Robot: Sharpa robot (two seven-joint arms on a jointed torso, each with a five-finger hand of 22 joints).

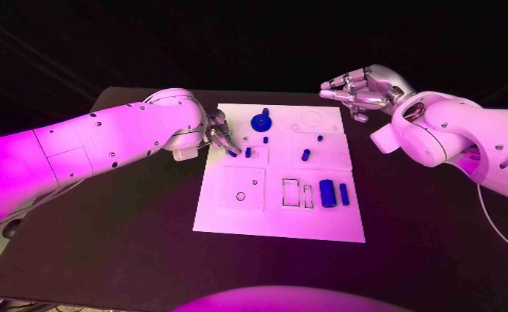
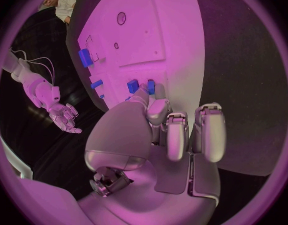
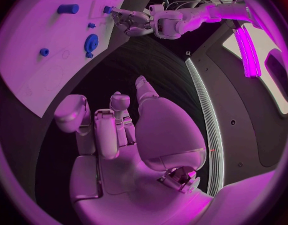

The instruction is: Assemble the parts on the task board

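Note:
The white task board (image 1: 277, 213) lies in the middle of the black table. A blue gear (image 1: 261, 119) sits near its far edge, and small blue parts (image 1: 305, 155) are scattered across its middle. Two blue cylinders (image 1: 327, 193) lie at its right side. My left hand (image 1: 217, 134) hangs over the board's left edge, its fingertips (image 2: 144, 91) down on a small blue part (image 2: 132, 86). It pinches that part. My right hand (image 1: 360, 92) hovers past the board's far right corner, fingers loosely curled and holding nothing.
The board has outlined recesses (image 1: 244, 189) in its near half. Bare black table (image 1: 127, 238) surrounds it on all sides. In the left wrist view, my right hand (image 2: 61, 116) floats well off the board.

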